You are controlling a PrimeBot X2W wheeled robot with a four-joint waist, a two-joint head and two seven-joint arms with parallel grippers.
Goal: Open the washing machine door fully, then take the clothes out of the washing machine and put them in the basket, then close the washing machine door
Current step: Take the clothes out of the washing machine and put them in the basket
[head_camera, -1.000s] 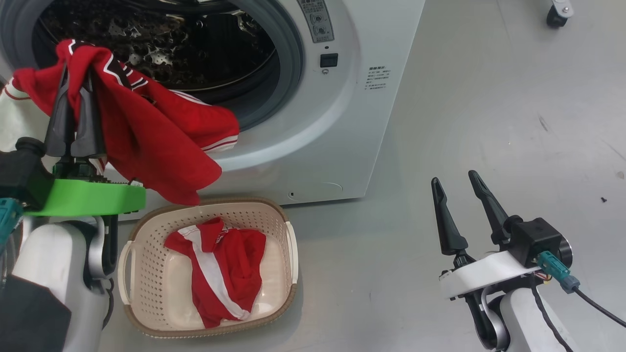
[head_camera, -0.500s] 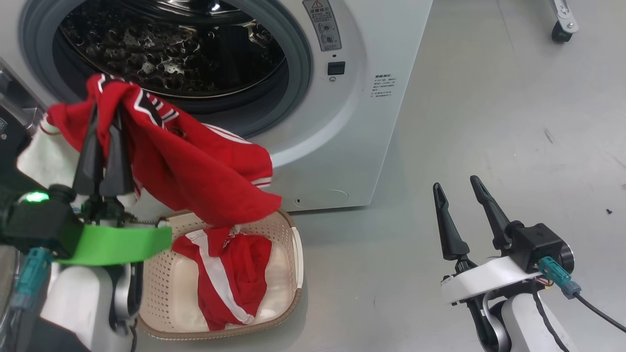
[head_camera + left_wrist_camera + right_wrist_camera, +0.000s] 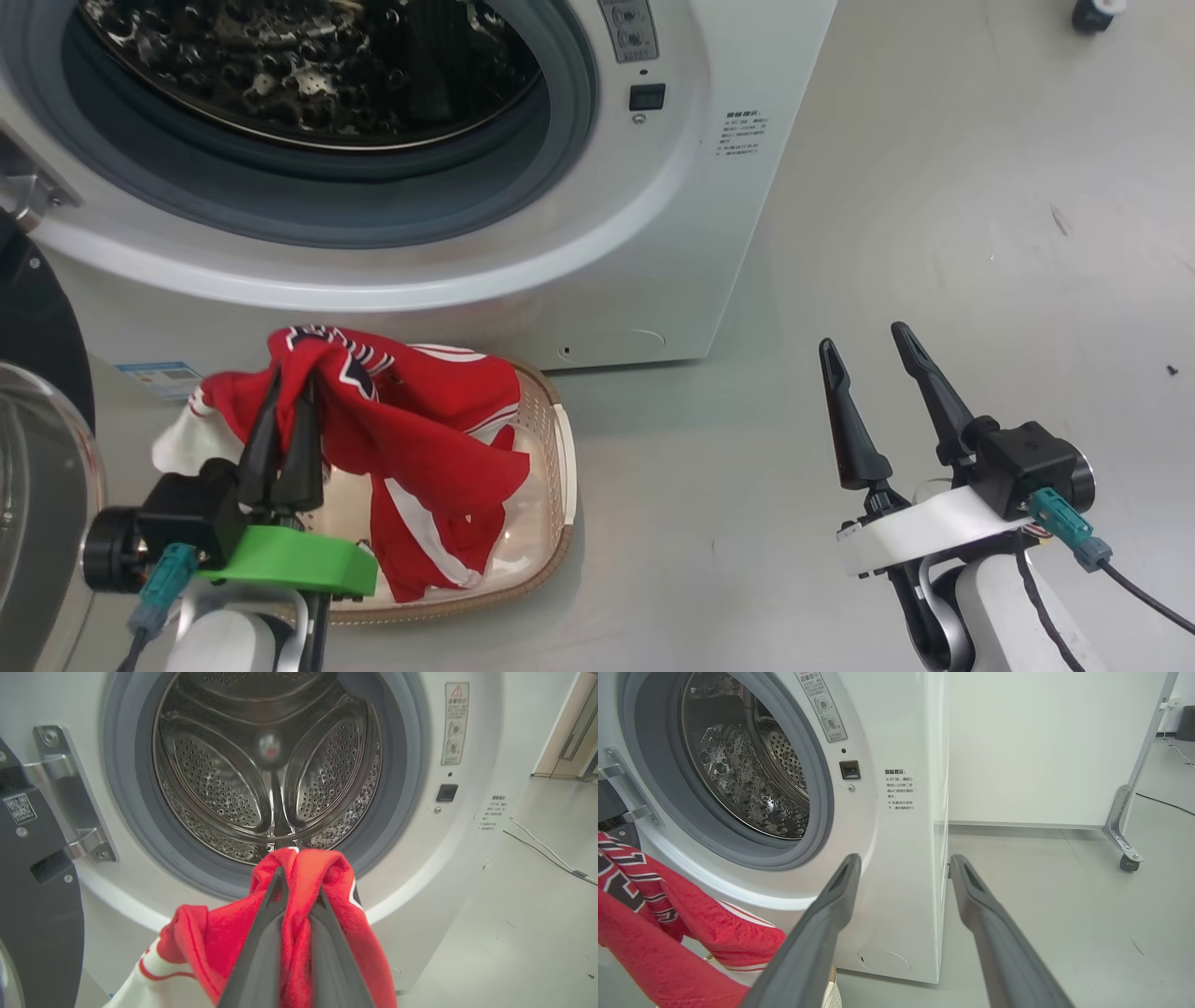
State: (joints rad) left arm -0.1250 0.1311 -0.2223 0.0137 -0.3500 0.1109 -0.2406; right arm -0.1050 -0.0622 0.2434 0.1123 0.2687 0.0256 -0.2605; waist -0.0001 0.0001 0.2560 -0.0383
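Red cloth is pinched between the two dark fingers of the left gripper [image 3: 292,376], its jaws clamped tight on a fold of the jersey [image 3: 420,420]. From that pinch the jersey drapes over the back half of the basket [image 3: 563,467]. Its lower folds rest on or just above a second garment [image 3: 425,560], red with a white stripe, lying inside. A white-trimmed part hangs to the gripper's left, apparently outside the rim. Dark, white-edged lettering shows near the pinch. The fabric looks light and limp, so it should slump wherever it is let go.

The step in hand, I judge, is putting the clothes in the basket. The next move calls for centring the pinch over the basket so the trailing white edge falls in too. The jaws should then open and lift clear without snagging the cloth.

Behind stands the washer [image 3: 653,261]. No clothes show in its drum [image 3: 271,765], though the jersey hides the lowest part. The door [image 3: 37,327] is swung wide at the far left, and closing it remains. The right gripper [image 3: 864,336] hovers spread and empty over the floor [image 3: 980,187], well apart from the basket.
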